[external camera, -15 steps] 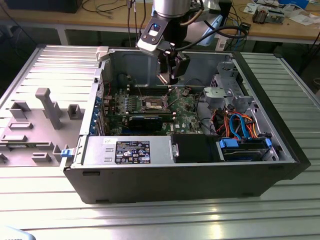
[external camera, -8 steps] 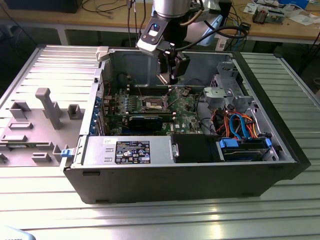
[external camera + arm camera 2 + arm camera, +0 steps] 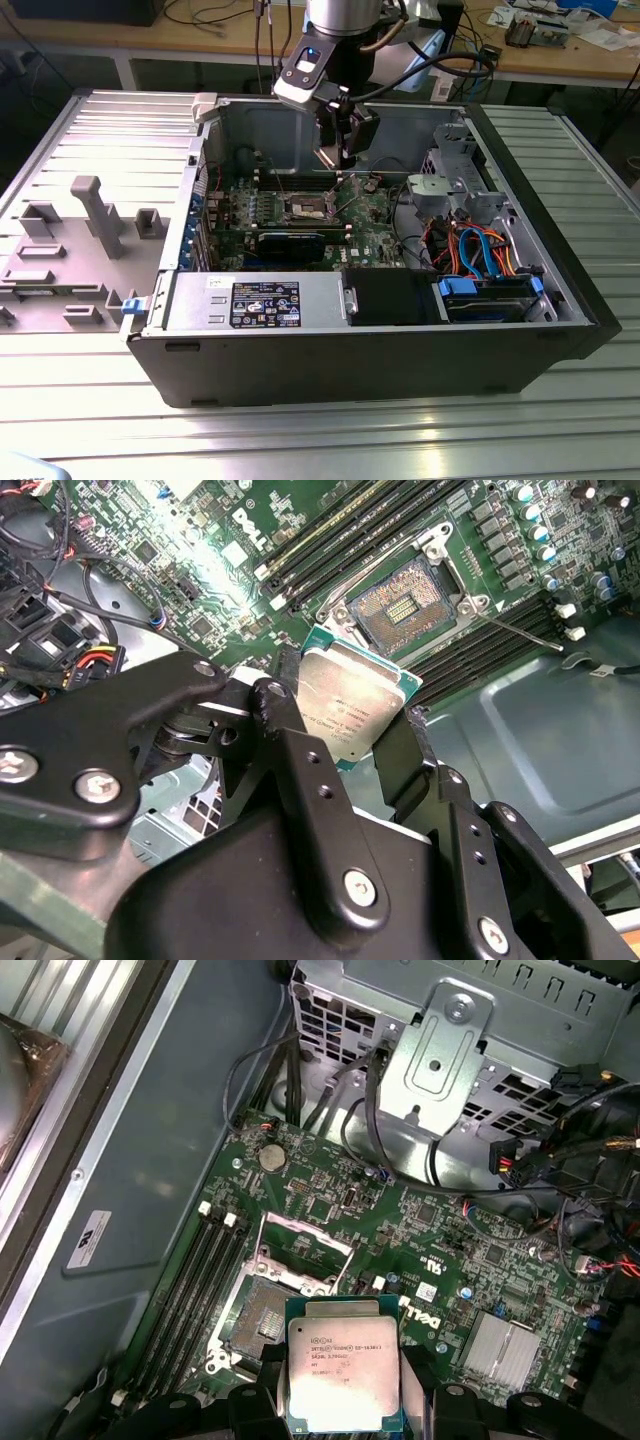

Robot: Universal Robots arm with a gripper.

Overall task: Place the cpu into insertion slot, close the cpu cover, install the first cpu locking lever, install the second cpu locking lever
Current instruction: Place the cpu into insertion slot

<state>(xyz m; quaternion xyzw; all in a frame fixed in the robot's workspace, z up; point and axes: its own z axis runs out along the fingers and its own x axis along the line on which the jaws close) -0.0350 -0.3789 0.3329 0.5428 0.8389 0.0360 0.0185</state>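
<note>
- A ribbed metal table [image 3: 300,440] carries an open computer case [image 3: 350,340] lying on its side, with its inside facing up.
- A green motherboard [image 3: 372,205] lies flat on the floor of the case.
- In the exterior view the gripper [image 3: 341,152] hangs inside the case above the board, a little toward the exterior view's right of the insertion slot [image 3: 308,208].
- Its two black fingers [image 3: 290,755] are partly closed and clamp the cpu [image 3: 350,705] by two opposite edges, with the pads pressed against the chip's sides.
- The cpu cover [image 3: 305,1250], a thin silver frame with a square window, stands raised at the edge of the socket toward the drive cage, so the socket is uncovered.
- The insertion slot is bare in both wrist views, showing a dark contact field inside a shiny metal rim.
- The cpu is held in the air just beside the slot and is not seated in it.
- It has a dull silver-grey top with small print and a green border around the metal, and its flat face is toward the first wrist view.
- A thin wire locking lever [image 3: 515,628] lies beside the socket, swung away from it.
</note>
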